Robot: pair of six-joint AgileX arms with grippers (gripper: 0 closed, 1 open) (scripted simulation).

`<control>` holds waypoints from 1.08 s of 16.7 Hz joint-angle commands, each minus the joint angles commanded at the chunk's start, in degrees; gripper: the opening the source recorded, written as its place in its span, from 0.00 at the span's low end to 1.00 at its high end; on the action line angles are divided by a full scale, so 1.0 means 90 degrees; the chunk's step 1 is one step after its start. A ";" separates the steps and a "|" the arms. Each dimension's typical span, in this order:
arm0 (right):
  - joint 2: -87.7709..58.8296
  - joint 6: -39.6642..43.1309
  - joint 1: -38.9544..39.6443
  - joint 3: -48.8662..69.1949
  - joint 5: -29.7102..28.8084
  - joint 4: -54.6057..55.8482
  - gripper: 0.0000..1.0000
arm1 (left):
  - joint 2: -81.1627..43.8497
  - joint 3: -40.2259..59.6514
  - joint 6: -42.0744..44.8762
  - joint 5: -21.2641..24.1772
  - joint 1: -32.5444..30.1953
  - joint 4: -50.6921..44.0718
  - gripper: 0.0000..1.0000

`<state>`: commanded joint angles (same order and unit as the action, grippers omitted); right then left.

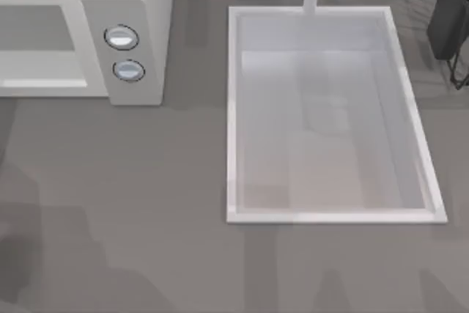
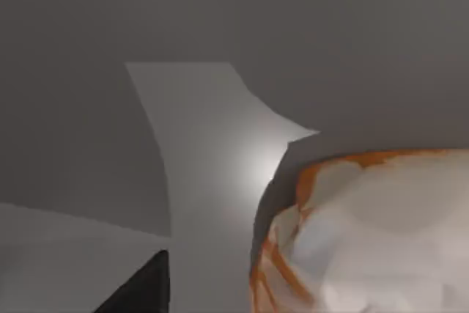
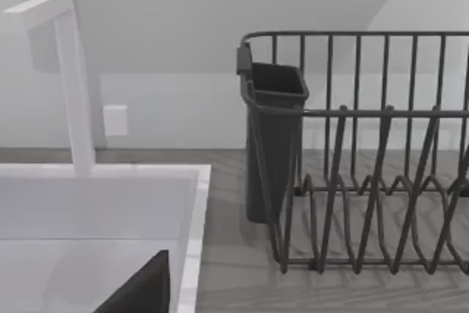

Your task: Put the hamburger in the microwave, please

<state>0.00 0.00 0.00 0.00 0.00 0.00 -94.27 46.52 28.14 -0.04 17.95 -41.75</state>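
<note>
Hamburger: the small round tan-orange bun-like hamburger (image 2: 366, 236) with pale patches is showing close up in the left wrist view, against a plain grey surface, though whether that is the desk top or the cavity floor I cannot tell for certain.
Microwave: the large white boxy microwave (image 1: 146, 5) is sitting at the far left of the grey desk (image 1: 146, 203), its grey cavity facing forward and 2 round silver-blue knobs (image 1: 122, 37) stacked on its side panel.
Left tool: a dark tip (image 2: 143, 287) is peeking into the left wrist view beside the bun; whether the tool is spread or pinching the bun, I cannot tell.
Right arm: idling near the white rectangular sink (image 1: 234, 108), facing the dark wire dish rack (image 3: 366, 159) and white faucet (image 3: 73, 78).
Doing it well: I would be setting the bun flat and deep inside, letting go gently, then backing straight out without brushing the cavity walls.
</note>
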 joint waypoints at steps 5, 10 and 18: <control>0.0000 0.0000 0.0000 0.0000 0.0000 0.0000 1.00 | -0.0473 -0.0459 0.0019 0.0001 0.0014 0.0872 1.00; 0.0000 0.0000 0.0000 0.0000 0.0000 0.0000 1.00 | -0.0473 -0.0459 0.0019 0.0001 0.0014 0.0872 0.85; 0.0000 0.0000 0.0000 0.0000 0.0000 0.0000 1.00 | -0.0473 -0.0459 0.0019 0.0001 0.0014 0.0872 0.25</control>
<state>0.00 0.00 0.00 0.00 0.00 0.00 -98.53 42.39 28.31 -0.03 18.07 -33.91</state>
